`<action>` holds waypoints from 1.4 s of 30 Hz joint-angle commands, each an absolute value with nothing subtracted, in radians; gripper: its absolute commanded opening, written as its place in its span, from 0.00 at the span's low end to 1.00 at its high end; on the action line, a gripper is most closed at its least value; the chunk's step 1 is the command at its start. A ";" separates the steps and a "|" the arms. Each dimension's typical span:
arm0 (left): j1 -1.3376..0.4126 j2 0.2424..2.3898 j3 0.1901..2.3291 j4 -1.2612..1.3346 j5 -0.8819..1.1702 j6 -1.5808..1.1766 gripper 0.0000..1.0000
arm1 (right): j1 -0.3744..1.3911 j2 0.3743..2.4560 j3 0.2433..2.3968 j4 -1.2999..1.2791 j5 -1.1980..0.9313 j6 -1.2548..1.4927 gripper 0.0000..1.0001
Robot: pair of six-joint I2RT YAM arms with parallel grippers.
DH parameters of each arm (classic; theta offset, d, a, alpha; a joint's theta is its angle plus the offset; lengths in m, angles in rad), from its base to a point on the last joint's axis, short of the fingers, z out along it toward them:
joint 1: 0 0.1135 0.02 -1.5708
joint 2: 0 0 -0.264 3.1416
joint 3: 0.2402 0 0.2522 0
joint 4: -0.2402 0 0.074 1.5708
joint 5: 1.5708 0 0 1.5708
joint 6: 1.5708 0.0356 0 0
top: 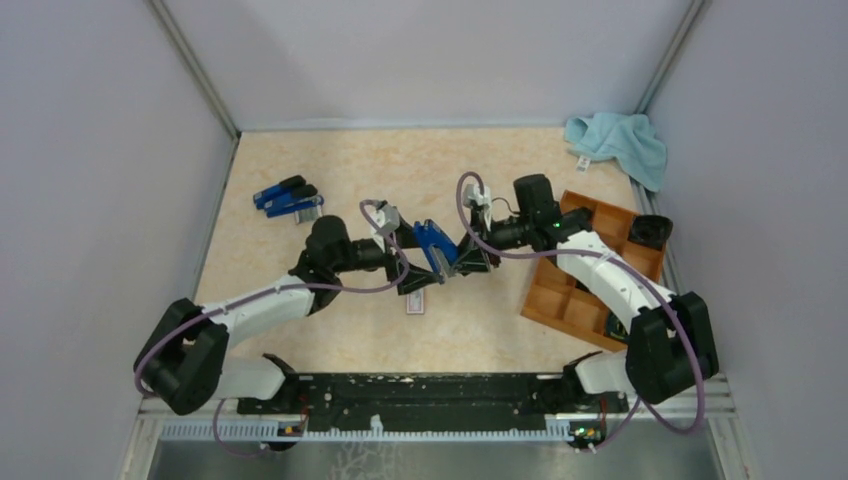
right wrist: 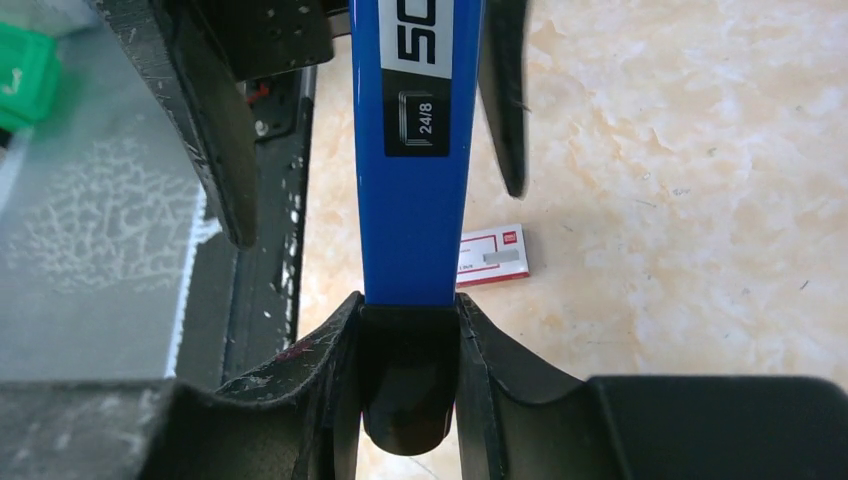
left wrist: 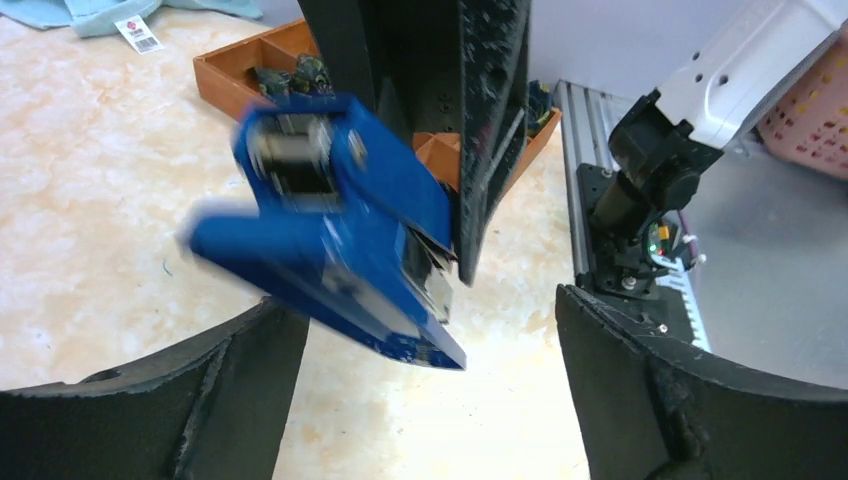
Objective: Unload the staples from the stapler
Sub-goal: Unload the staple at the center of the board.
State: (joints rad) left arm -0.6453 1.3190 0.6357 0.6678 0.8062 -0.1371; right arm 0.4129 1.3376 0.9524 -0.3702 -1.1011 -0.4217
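My right gripper (right wrist: 408,312) is clamped on the black back end of the blue stapler (right wrist: 415,180), one finger pressed to each side, and it holds the stapler up off the table (top: 330,160) with the long blue body pointing away from my wrist. A black label reading 24/8 sits on the face turned toward that wrist camera. My left gripper (left wrist: 425,315) is spread wide, and both of its fingers (left wrist: 250,390) stand apart from the stapler, which hangs tilted and blurred just above and between them without touching either. The staples themselves I cannot make out: there is some bright metal at the stapler's lower end, but it is too blurred to tell what it is. On the table just under the two grippers lies a small white box with a red label (right wrist: 492,256), flat on its side. From above, the stapler sits near the middle of the table, between my two wrists. Further out on my left, towards the far side of the table, lie other staplers (top: 288,197), blue and black, close together. On my right a brown wooden tray (top: 560,300) with compartments rests at an angle under my right arm, and a light blue cloth (top: 620,140) is bunched in the far right corner.
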 commanded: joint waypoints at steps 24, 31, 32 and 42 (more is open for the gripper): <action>-0.729 1.472 0.434 1.516 0.552 -0.557 0.96 | 0.313 1.237 0.749 0.555 -1.356 0.336 0.00; -0.739 1.532 0.465 1.543 0.585 -0.595 0.72 | 0.312 1.247 0.747 0.568 -1.359 0.346 0.00; -0.739 1.537 0.466 1.549 0.588 -0.596 0.65 | 0.311 1.247 0.747 0.567 -1.359 0.345 0.00; -0.642 1.460 0.494 1.242 0.682 -0.342 0.00 | 0.284 1.249 0.870 -0.063 -1.307 -0.216 0.00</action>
State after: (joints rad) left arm -0.6991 1.5280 0.4572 1.4120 0.6270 -0.5224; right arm 0.3031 1.2812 0.7502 0.3824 -1.3319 0.2047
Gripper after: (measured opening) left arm 0.475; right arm 0.327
